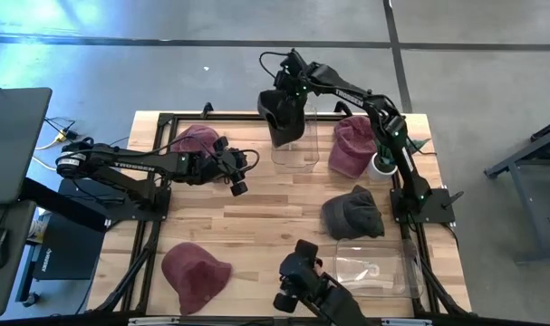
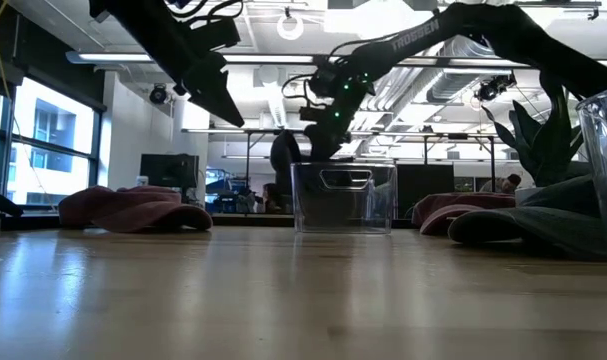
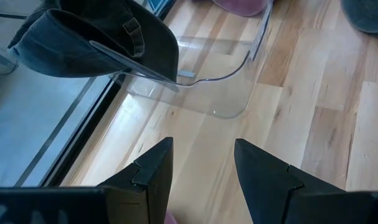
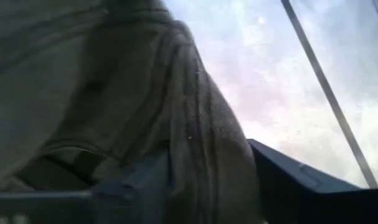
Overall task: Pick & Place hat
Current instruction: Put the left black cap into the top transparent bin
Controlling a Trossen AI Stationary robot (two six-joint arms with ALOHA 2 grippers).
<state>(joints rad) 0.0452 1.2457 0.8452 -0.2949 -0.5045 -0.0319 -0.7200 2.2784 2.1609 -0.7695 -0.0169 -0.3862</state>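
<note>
A dark grey hat [image 1: 282, 122] hangs over the far rim of a clear bin [image 1: 298, 150] at the table's far middle. My right gripper [image 1: 287, 100] is shut on the hat from above. In the left wrist view, the hat [image 3: 95, 37] shows its back strap and sits just above the bin's rim [image 3: 220, 81]. My left gripper [image 1: 239, 186] hovers open at the table's left middle with nothing between its fingers, pointing toward the bin. My right gripper pinches a bunched fold of the hat's cloth [image 4: 204, 155] between its two fingers [image 4: 282, 180]. It comes slanting down from above. The hat hangs below the fingers, clear of the table. I cannot tell whether its lower edge touches the bin's rim.
Maroon hats lie at the far left [image 1: 197, 140], right of the bin [image 1: 352, 147] and near left [image 1: 195, 272]. Another dark grey hat [image 1: 352, 214] lies at middle right. A second clear bin [image 1: 376, 270] stands near right, and a potted plant [image 1: 383, 163] by the right arm.
</note>
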